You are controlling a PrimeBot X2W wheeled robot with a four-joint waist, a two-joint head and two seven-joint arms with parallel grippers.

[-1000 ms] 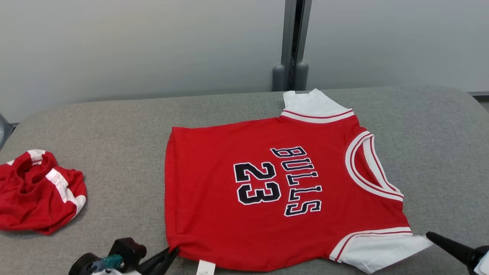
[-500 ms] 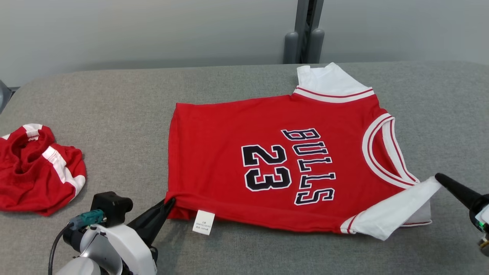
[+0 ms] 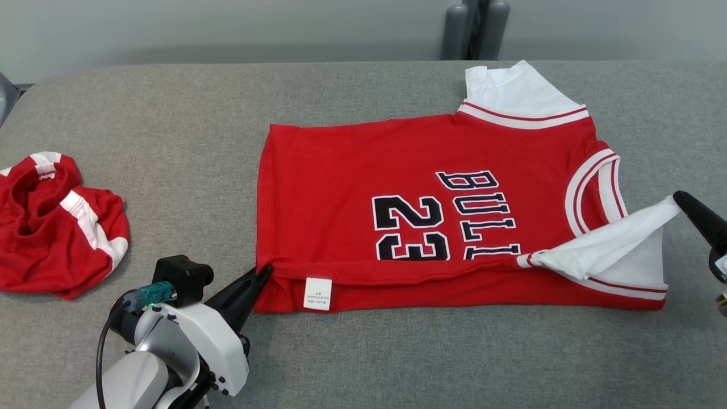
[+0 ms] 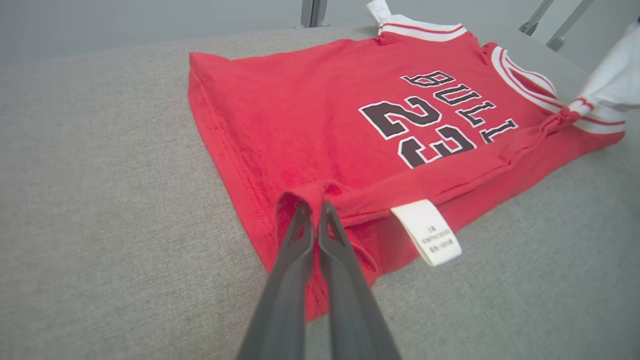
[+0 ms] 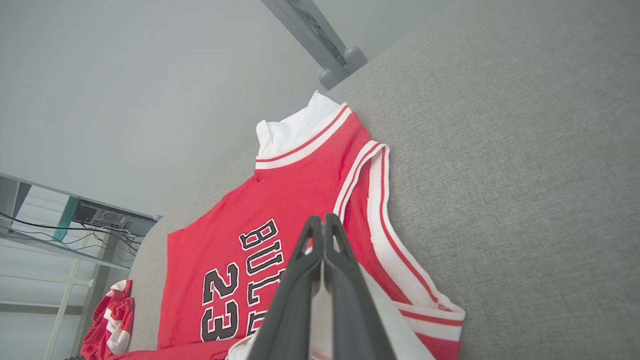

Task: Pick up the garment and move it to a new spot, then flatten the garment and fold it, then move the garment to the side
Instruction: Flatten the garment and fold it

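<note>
You were partway through the first fold. The shirt [image 3: 431,187] lay flat in the middle of the table [image 3: 170,142], print side up, with its near long edge turned over toward the far side and covering part of the number. Your left end effector [image 3: 262,276] was clamped shut on the near hem corner, and your right end effector [image 3: 679,199] was clamped shut on the white near sleeve [image 3: 613,244]. By my judgement, finishing the fold and moving the shirt aside were left. The shirt was red, white-trimmed and smooth, with a white label [image 3: 318,293] showing.
</note>
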